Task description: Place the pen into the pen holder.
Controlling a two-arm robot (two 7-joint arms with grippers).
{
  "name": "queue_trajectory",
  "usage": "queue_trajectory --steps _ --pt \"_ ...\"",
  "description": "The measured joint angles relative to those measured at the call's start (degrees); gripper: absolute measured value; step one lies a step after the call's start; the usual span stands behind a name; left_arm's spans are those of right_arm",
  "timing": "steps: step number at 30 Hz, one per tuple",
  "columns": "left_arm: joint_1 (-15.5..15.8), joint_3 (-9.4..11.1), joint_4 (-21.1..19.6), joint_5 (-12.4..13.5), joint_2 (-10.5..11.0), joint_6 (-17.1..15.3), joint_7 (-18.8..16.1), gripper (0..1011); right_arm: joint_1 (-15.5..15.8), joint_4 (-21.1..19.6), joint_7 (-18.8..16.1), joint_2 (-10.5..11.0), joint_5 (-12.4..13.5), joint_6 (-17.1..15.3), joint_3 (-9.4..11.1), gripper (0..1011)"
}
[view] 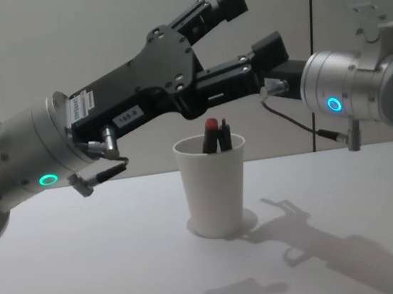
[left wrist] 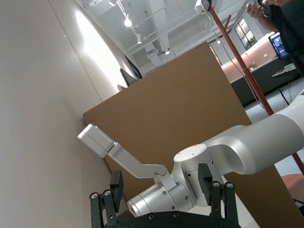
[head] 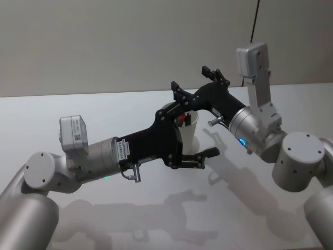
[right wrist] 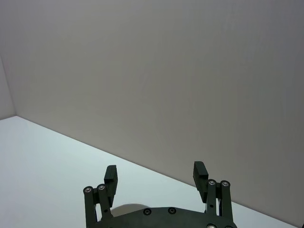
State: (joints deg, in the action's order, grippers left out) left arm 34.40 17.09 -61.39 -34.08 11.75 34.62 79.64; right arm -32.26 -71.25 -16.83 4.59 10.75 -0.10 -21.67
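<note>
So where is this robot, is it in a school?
More likely a robot lab or workshop: a plain white table, a cardboard partition, and bare ceiling pipes with track lights.

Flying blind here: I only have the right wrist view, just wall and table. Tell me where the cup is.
Observer: The cup stands upright on the table; in the head view the right gripper is just beyond it.
Operator: Report what's in it.
Observer: Pens stand in it, a red tip and a dark one showing above the rim.
Operator: Give me the left gripper.
Observer: The left gripper is open and empty, raised above the cup.
</note>
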Motion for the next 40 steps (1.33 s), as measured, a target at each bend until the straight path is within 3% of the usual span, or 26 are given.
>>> queue_trajectory --steps 40 --pt "0.0 0.0 0.0 0.0 0.0 0.0 0.0 1004 0.2 -0.3 0.3 0.1 0.0 0.1 0.0 1002"
